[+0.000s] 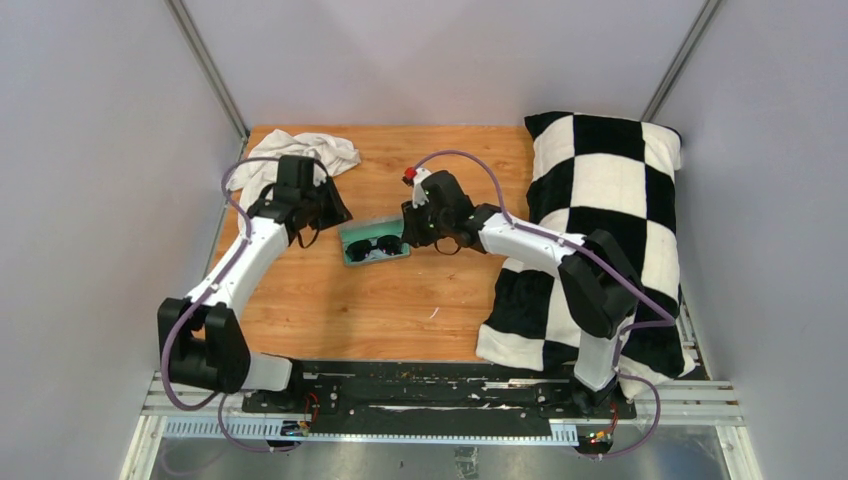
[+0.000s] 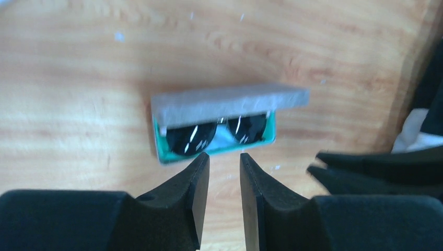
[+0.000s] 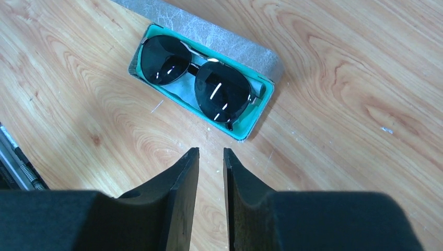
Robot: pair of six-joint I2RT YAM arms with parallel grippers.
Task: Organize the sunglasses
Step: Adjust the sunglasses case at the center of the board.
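Note:
The sunglasses (image 3: 196, 81), with dark lenses and a thin frame, lie folded inside the open grey case (image 3: 256, 125) with teal lining, in the middle of the wooden table (image 1: 400, 310). The case's grey lid (image 2: 230, 102) stands half raised behind them. My left gripper (image 2: 224, 157) hangs just left of the case, open by a narrow gap, with only bare wood between the fingers. My right gripper (image 3: 211, 151) sits just off the case's right end, also slightly open and holding nothing. In the top view the case (image 1: 375, 245) lies between the left gripper (image 1: 336, 216) and the right gripper (image 1: 408, 228).
A crumpled white cloth (image 1: 300, 155) lies at the back left, behind the left arm. A black-and-white checkered pillow (image 1: 600, 190) fills the table's right side, under the right arm. The right gripper's fingers (image 2: 365, 162) show at the right of the left wrist view.

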